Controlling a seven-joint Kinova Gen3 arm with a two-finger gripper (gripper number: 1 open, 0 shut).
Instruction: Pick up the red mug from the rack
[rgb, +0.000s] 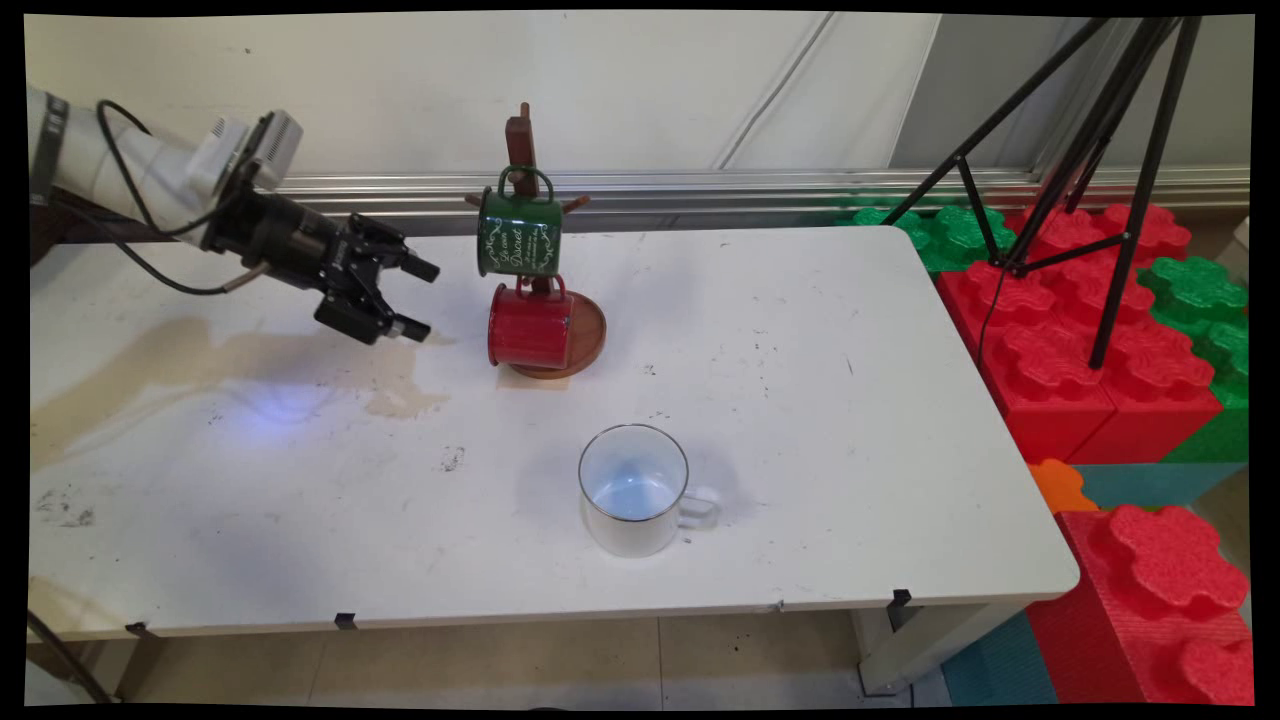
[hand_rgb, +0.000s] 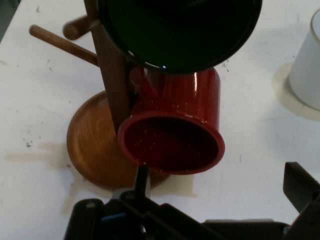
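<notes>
Gripper (rgb: 420, 297) spread wide beside the mug tree, holding nothing.

It hangs just left of the red mug (rgb: 530, 325), whose open mouth faces it in the hand view. That mug hangs low on the wooden stand (rgb: 522, 140), under a green mug (rgb: 518, 233) on a higher peg. A white mug (rgb: 634, 488) stands upright on the bench (rgb: 820, 400), well apart toward the near edge. Brownish stains mark the bench under the arm.

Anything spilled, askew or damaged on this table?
Yes: a brownish stain spreads across the table left of the mug tree, under the open gripper. Both hung mugs and the white mug look intact.
</notes>
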